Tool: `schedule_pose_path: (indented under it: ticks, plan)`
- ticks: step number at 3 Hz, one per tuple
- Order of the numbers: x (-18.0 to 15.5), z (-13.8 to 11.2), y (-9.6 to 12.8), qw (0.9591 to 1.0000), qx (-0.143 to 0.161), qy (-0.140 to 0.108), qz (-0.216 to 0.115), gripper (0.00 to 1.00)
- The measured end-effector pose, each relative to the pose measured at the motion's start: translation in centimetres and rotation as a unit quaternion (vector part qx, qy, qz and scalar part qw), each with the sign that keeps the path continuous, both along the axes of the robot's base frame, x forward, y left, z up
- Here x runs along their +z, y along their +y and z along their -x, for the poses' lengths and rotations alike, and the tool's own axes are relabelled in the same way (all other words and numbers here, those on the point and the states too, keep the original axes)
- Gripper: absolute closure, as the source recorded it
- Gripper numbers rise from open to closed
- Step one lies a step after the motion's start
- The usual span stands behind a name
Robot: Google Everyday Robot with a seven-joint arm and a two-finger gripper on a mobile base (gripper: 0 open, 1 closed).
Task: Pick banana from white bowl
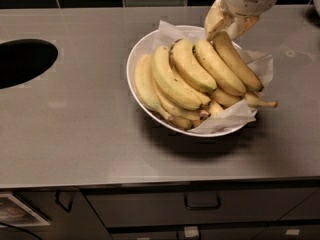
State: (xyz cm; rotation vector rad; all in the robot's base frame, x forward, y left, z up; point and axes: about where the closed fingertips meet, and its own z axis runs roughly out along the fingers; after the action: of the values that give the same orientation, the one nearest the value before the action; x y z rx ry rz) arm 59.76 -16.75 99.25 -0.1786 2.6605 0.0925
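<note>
The white bowl [131, 66], lined with crinkled white paper, stands on the steel counter right of centre. It holds a bunch of fat bananas [175, 79]. The long single banana [241, 65] lies along the bunch's right side, with its far end pointing up to the back. My gripper [227, 28] comes down from the top right. Its pale fingers [215, 19] sit on either side of that far end and touch it. The banana still rests on the pile. A small banana with a thin stem [260, 103] lies at the bowl's right rim.
A dark round opening [22, 61] is cut into the counter at the left. Dark tiles run along the back wall. Drawers with handles [202, 204] sit below the counter's front edge.
</note>
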Motion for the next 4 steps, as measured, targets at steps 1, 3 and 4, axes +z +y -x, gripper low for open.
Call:
schedule_pose_path:
  ticks: [1, 3, 4]
  plan:
    - [0.6, 0.3, 0.1, 0.9999, 0.006, -0.008, -0.007, 1.00]
    - [5.1, 3.0, 0.4, 0.9965, 0.043, -0.061, -0.038, 1.00]
    - [7.7, 4.8, 0.8, 0.9915, 0.074, -0.090, -0.058, 1.00]
